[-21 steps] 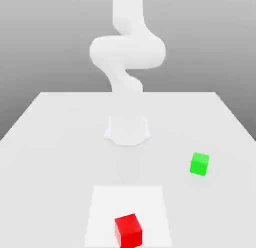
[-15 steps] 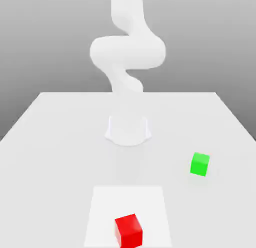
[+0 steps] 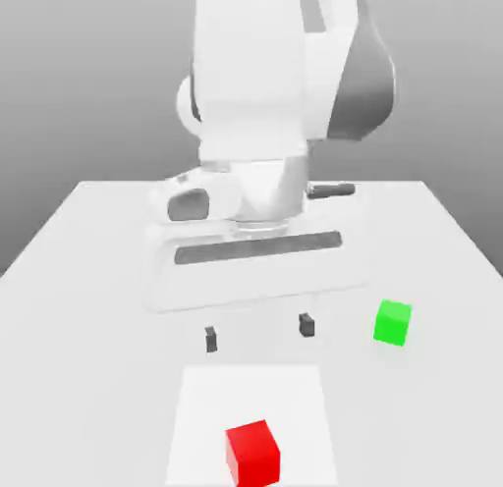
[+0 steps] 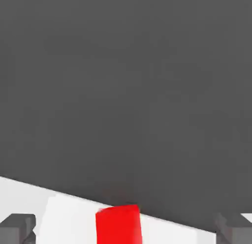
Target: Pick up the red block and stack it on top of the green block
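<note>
- The tabletop [image 3: 88, 279] is white, with a brighter square patch [image 3: 251, 397] at the edge nearest the exterior view.
- The arm's hand now looms large over mid-tabletop; earlier only a pale ghost of the arm stood farther back.
- The gripper [image 3: 258, 332] hangs spread wide, holding and touching nothing.
- The red block [image 3: 252, 453], unmoved, sits on the patch at the near edge, a cube turned slightly askew.
- The green block [image 3: 393, 322], unmoved, rests toward the exterior view's right edge, well apart.

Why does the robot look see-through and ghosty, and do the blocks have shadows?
Exterior view: the arm renders pale and partly translucent against a grey gradient; the red block and green block cast hardly any shadow. Hand view: the red block looks smeared at its edges, under a flat dark-grey backdrop.
</note>
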### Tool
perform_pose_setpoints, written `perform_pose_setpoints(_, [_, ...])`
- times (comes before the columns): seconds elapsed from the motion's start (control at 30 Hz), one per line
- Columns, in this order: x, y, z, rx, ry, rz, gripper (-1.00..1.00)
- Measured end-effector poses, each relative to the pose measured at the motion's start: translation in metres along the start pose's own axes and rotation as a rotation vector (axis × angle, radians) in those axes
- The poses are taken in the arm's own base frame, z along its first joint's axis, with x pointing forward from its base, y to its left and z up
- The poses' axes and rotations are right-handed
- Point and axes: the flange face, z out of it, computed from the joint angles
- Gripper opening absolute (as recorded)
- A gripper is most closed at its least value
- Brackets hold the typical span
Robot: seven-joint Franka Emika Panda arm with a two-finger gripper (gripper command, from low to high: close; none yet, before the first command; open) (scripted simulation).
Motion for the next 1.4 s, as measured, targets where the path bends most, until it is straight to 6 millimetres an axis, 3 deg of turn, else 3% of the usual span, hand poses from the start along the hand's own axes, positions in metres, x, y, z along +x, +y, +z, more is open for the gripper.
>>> perform_pose_setpoints(0.13, [-0.017,0.014,0.07,-0.065,-0.083,-0.045,0.0])
perform_pose_setpoints(0.27, [-0.024,0.02,0.125,-0.077,-0.098,-0.054,0.0])
perform_pose_setpoints(0.3, [-0.026,0.021,0.136,-0.077,-0.099,-0.054,-1.0])
perform_pose_setpoints(0.53, [-0.027,0.021,0.138,-0.078,-0.1,-0.054,-1.0])
perform_pose_setpoints(0.7, [-0.025,0.014,0.084,-0.075,-0.101,-0.054,-1.0])
perform_pose_setpoints(0.83, [-0.097,-0.039,0.06,-0.05,-0.121,-0.061,-1.0])
perform_pose_setpoints(0.97, [-0.201,-0.088,0.041,-0.041,-0.14,-0.127,-1.0])
perform_pose_setpoints(1.13, [-0.287,-0.084,0.023,-0.054,-0.135,-0.086,-1.0])
perform_pose_setpoints(1.27, [-0.355,-0.068,0.015,-0.071,-0.11,-0.089,-1.0])
perform_pose_setpoints(1.4, [-0.369,-0.063,0.039,-0.076,-0.097,-0.088,-1.0])
